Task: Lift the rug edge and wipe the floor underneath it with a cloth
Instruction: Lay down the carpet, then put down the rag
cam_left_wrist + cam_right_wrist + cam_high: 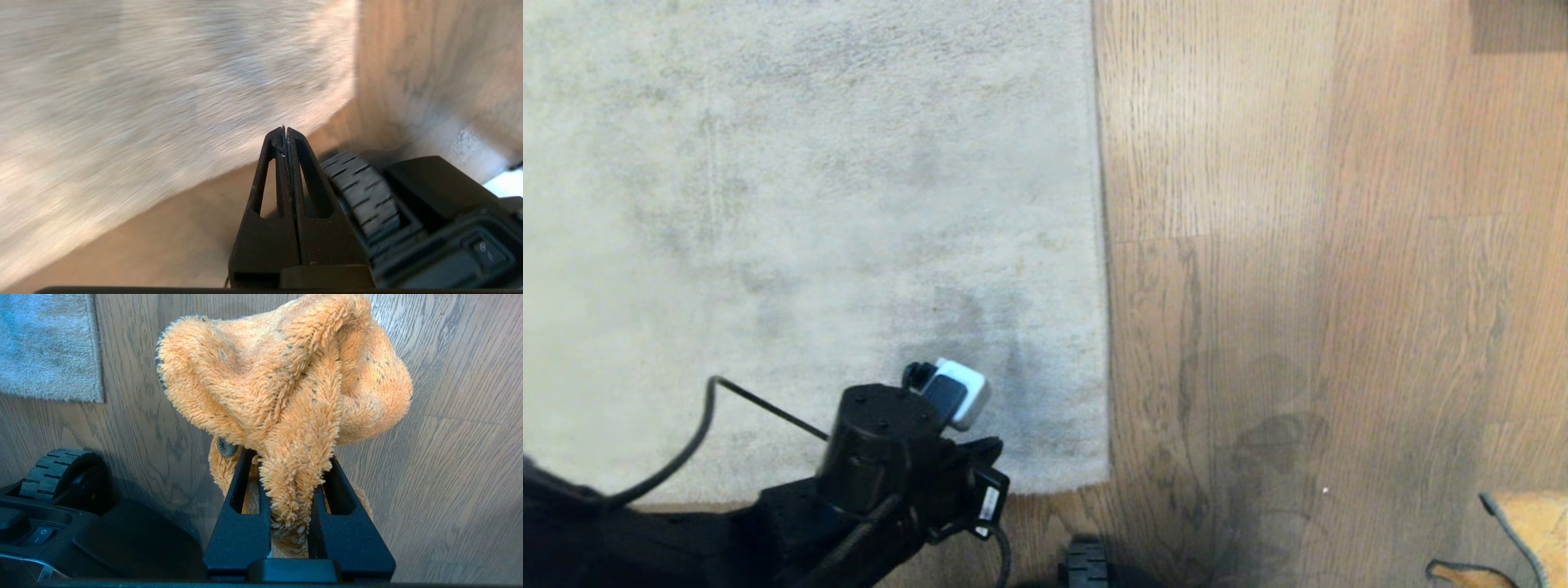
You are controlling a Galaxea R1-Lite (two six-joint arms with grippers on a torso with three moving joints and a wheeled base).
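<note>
Cloth (pixel 286 396) bunched in clenched right gripper (pixel 292 486), mostly cropped from head view; left gripper (pixel 285 132) clenched, empty.

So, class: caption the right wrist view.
Right gripper fingers pinch the orange cloth above the wood floor.

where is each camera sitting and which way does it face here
Head view: on the head, facing down at the rug and floor; left arm shows.
Left wrist view: behind the shut left gripper, facing the rug edge.
Right wrist view: behind the right gripper clamping the cloth.
All three share rug and floor.
</note>
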